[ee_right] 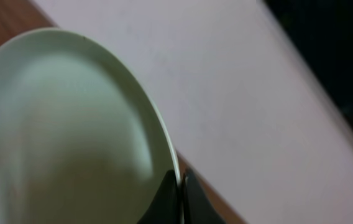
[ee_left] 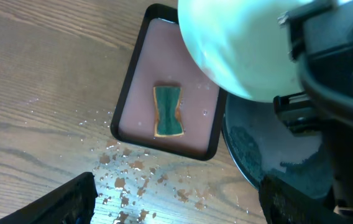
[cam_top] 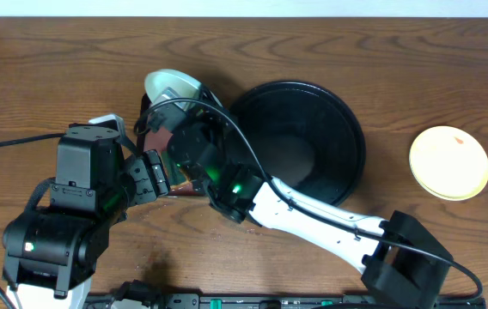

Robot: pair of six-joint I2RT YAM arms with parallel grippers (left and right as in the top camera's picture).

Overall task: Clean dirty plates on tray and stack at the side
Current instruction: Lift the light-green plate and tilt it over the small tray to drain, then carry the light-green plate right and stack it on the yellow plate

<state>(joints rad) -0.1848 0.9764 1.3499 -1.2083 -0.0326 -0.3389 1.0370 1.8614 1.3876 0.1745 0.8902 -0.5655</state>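
Right fingers (ee_right: 164,202) clamped on mint plate (ee_right: 58,137) | left fingers (ee_left: 71,199) apart | sponge (ee_left: 168,112) in maroon tray (ee_left: 133,93)

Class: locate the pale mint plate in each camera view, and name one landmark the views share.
Overhead: mint plate at upper left-centre, beside the black tray.
Left wrist: plate at top right.
Right wrist: plate fills the left.
Shared landmark: the black tray beside it.

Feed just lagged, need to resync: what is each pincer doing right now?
Left pincer: open, holding nothing.
Right pincer: shut on the rim of the mint plate.
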